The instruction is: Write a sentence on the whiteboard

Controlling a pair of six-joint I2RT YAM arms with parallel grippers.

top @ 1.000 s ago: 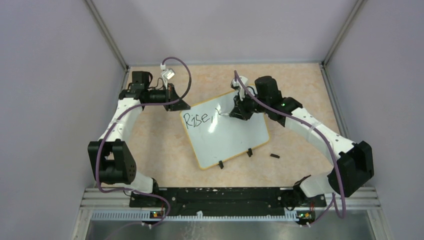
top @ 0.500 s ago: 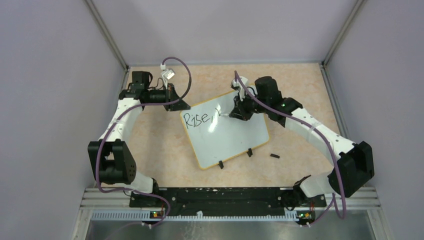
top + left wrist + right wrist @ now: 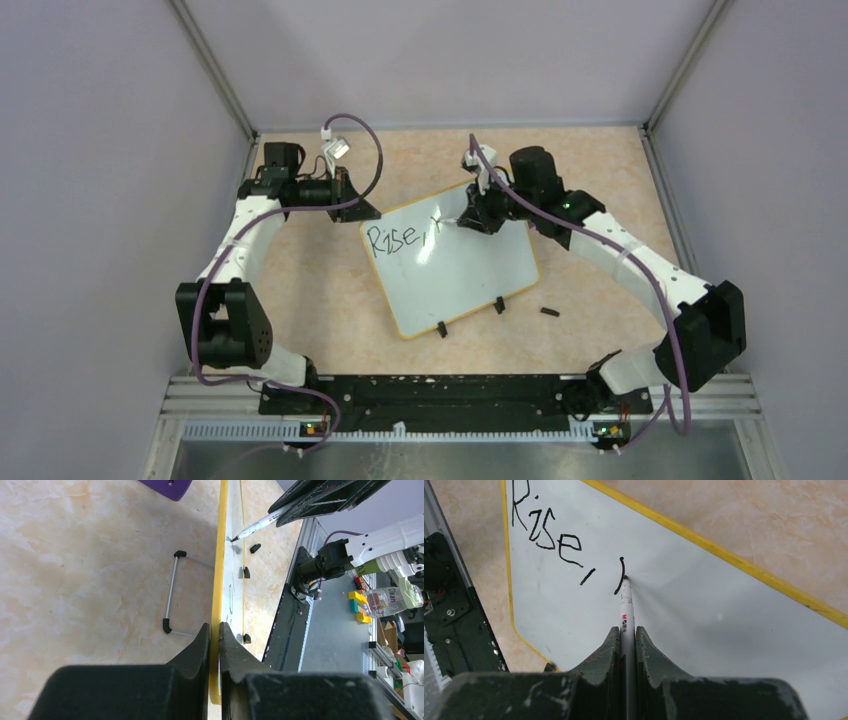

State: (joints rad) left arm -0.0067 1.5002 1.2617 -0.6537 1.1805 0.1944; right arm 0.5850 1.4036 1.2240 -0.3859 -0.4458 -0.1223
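Count: showing two hands, one whiteboard [image 3: 460, 285], one marker [image 3: 626, 605], two black clip feet [image 3: 441, 329], and one small black piece [image 3: 549, 311] lying loose on the surface [image 3: 310, 290].
Whiteboard: propped up and turned at an angle mid-surface between the two arms, with the clip feet on the edge facing the arm bases.
Sentence [image 3: 549, 535]: reading "Rise," plus one curved stroke, sitting along the board's far-left part.
Left hand [image 3: 214, 629]: pinching together on the board's yellow rim, at the corner beside the "R".
Right hand [image 3: 626, 632]: clamping the marker between both fingers, hanging over the board's far edge, to the right of the word.
Marker: pointing out ahead of the right hand, tip touching the board at the curved stroke, just past the comma.
Top view only: giving the whole board outline and both arms arching in from either side.
Left wrist view only: looking edge-on along the rim, showing a thin wire stand [image 3: 172, 592] beside it and a purple block [image 3: 167, 486] at the far end.
Right wrist view only: showing the letters close up and showing the tip meeting the board.
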